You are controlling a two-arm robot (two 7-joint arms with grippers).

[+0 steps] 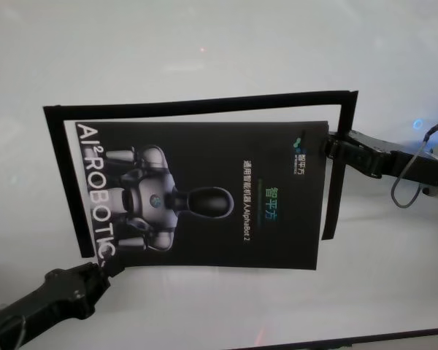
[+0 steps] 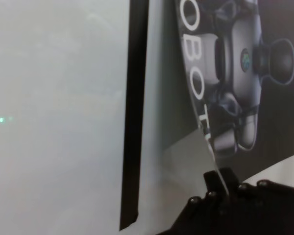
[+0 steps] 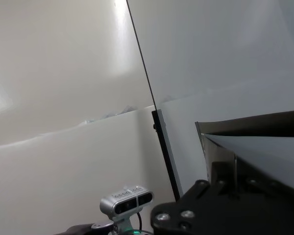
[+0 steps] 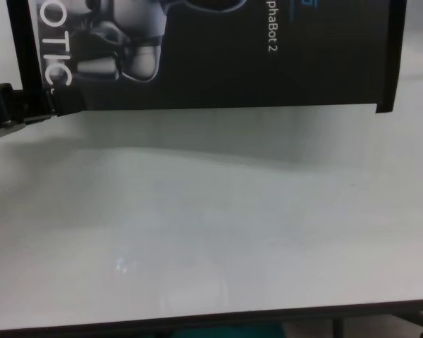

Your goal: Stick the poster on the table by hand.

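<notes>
Far left, the left gripper (image 1: 108,268) is at the near-left corner of the poster (image 1: 204,193), fingers pinched tight on the edge just below the white "ROBOTIC" lettering. The left wrist view confirms it: the dark fingers (image 2: 216,182) clamp the thin curling edge, and that corner rides up off the table (image 1: 204,44) with a shadow under it. The chest view gives the same grip from low down, the gripper (image 4: 51,104) biting the corner beside "OTIC".

Along the left runs a black tape strip (image 1: 64,182), just outside the poster's left edge, with bare table showing between them. Another tape strip (image 1: 204,102) runs across the far side, from the left corner over to the right.

Middle of the scene, the poster is held just off the table over that tape frame, grey-white robot printed left of centre, small white lettering to its right. It is slightly skewed against the frame.

On the right, a third tape strip (image 1: 339,164) drops down past the poster's right edge. The right gripper (image 1: 327,148) comes in from the right and is closed on the poster's far-right corner, right where poster and strip meet. In the right wrist view the poster's corner (image 3: 255,132) sits lifted and curved in the dark gripper (image 3: 220,169). A wire loop (image 1: 405,182) hangs off the right arm.
</notes>
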